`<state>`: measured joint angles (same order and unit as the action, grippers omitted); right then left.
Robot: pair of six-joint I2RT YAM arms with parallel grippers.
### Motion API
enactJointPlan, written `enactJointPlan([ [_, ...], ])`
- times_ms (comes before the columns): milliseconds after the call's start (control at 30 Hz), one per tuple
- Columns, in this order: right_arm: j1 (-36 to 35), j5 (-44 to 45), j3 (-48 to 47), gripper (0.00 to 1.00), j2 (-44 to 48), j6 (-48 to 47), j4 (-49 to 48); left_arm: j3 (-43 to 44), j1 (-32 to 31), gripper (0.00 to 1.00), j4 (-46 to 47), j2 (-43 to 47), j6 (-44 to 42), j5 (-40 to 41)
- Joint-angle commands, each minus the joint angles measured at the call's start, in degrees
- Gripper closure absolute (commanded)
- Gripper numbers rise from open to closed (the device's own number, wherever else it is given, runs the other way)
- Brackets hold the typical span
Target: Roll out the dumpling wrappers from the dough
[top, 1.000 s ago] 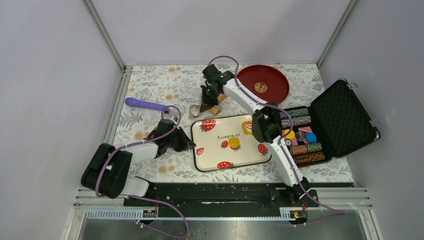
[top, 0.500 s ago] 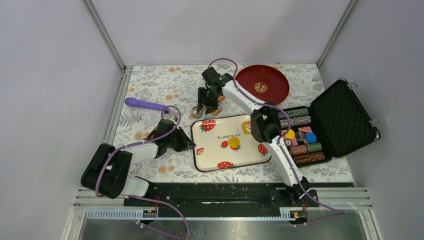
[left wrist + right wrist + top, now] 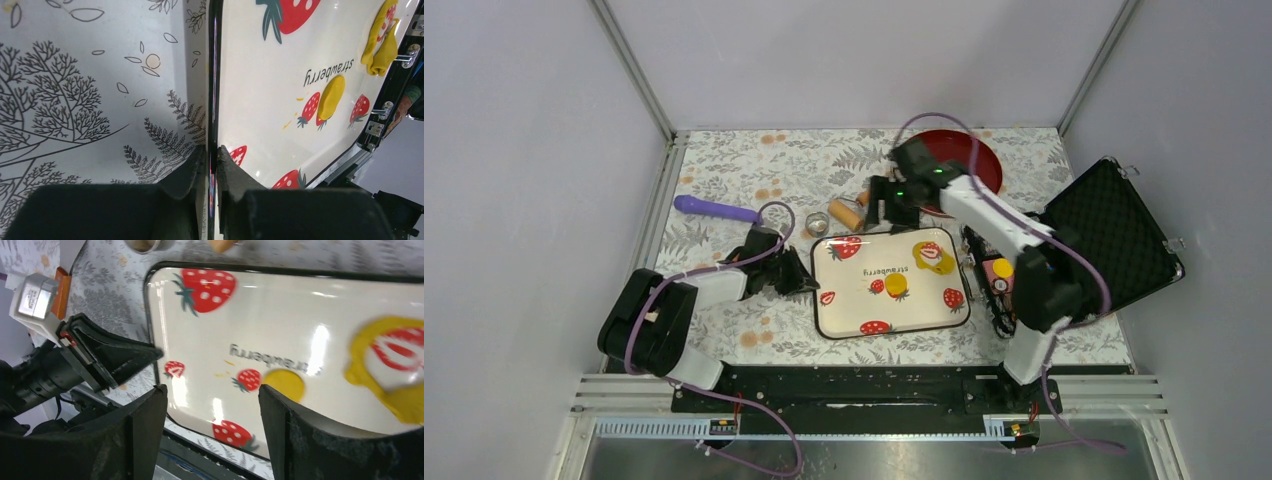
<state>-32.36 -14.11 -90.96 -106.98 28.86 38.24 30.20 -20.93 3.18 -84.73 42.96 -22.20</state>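
Note:
On the strawberry-print tray (image 3: pixel 864 310) lies one round yellow dumpling wrapper (image 3: pixel 894 285), also in the wrist views (image 3: pixel 331 96) (image 3: pixel 284 383). The dough (image 3: pixel 921 262) is a flattened yellow patch with a hole cut out of it, at the tray's far right corner (image 3: pixel 382 42) (image 3: pixel 405 407). My left gripper (image 3: pixel 807 283) is shut on the tray's left rim (image 3: pixel 214 100), one finger on each side (image 3: pixel 212 155). Above the tray's far edge hovers my right gripper (image 3: pixel 876 203), open (image 3: pixel 212 395) and holding nothing.
A metal ring cutter (image 3: pixel 818 220) and a tan wooden piece (image 3: pixel 846 213) lie just beyond the tray. A purple toy microphone (image 3: pixel 714 209) is at the far left. A red plate (image 3: pixel 969 165) sits at the back, an open black case (image 3: pixel 1114 235) at the right.
My right gripper has opened and swung right, away from the ring cutter and wooden piece, which now lie free. The left gripper keeps its hold on the tray rim.

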Motion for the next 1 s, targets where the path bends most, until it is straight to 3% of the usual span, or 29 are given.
enactJointPlan([
  [0,5.49,0.18,12.13,0.25,10.96,-2.77,-3.74,-0.04,0.01,1.0,-10.05,-2.6,-4.82,4.67],
  [167,8.77,0.71,23.8,0.21,21.28,-5.13,-3.64,1.03,-0.19,0.99,-16.66,0.66,-5.68,10.86],
  [333,9.42,0.94,30.57,0.16,28.86,-6.69,-2.15,2.15,-0.59,0.5,-19.53,4.51,-6.77,12.76],
  [433,9.55,1.63,33.49,0.12,32.62,-7.06,-1.1,3.25,-0.47,0.34,-20.58,9.51,-6.79,13.22],
  [567,9.73,1.29,36.81,0.08,36.82,-7.04,-1.12,5.5,0.43,0.21,-20.29,14.92,-6.55,12.9],
  [733,9.94,0.1,39.27,0.07,39.46,-6.84,-0.59,12.29,4.82,0.14,-26.31,16.33,-10.6,16.63],
  [967,10.03,-0.88,41.77,0.06,41.12,-6.75,-0.55,25.91,8.71,0.13,-42.43,11.32,-19.44,35.39],
])
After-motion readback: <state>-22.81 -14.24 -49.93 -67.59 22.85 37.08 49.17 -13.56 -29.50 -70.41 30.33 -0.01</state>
